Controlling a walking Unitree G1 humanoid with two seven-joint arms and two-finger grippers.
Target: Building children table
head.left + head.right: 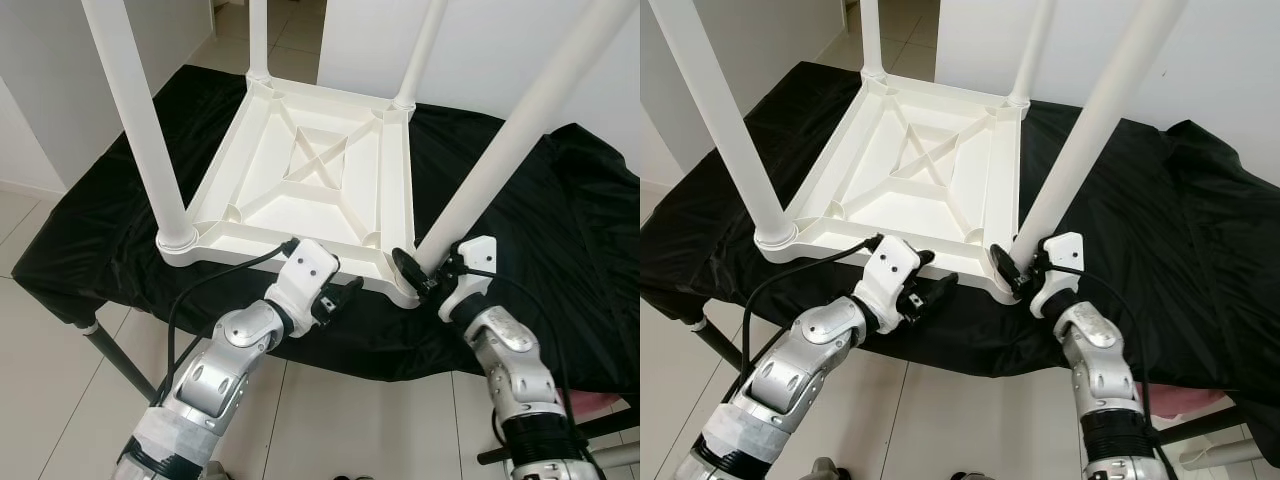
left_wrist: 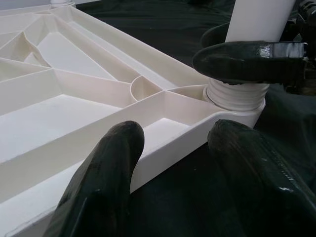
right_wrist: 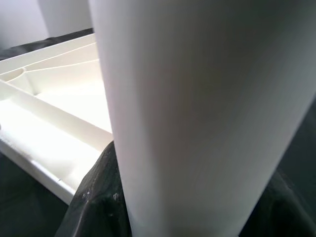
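A white children's table (image 1: 300, 190) lies upside down on a black-draped work table (image 1: 570, 220), with its legs pointing up. My right gripper (image 1: 428, 270) is shut on the near-right leg (image 1: 510, 140), just above the threaded collar (image 2: 237, 95) at that corner. The leg (image 3: 197, 118) is pressed between the black fingers (image 3: 96, 197) in the right wrist view. My left gripper (image 1: 338, 296) is open at the near rim (image 2: 168, 158) of the tabletop. One finger (image 2: 106, 177) lies over the inside of the rim, the other (image 2: 256, 177) over the cloth outside it.
The near-left leg (image 1: 140, 120) and two far legs (image 1: 258, 35) (image 1: 422, 50) stand tall around the frame. The work table's metal leg (image 1: 110, 345) slants down at the left. Tiled floor (image 1: 340, 420) lies below, and white walls stand behind.
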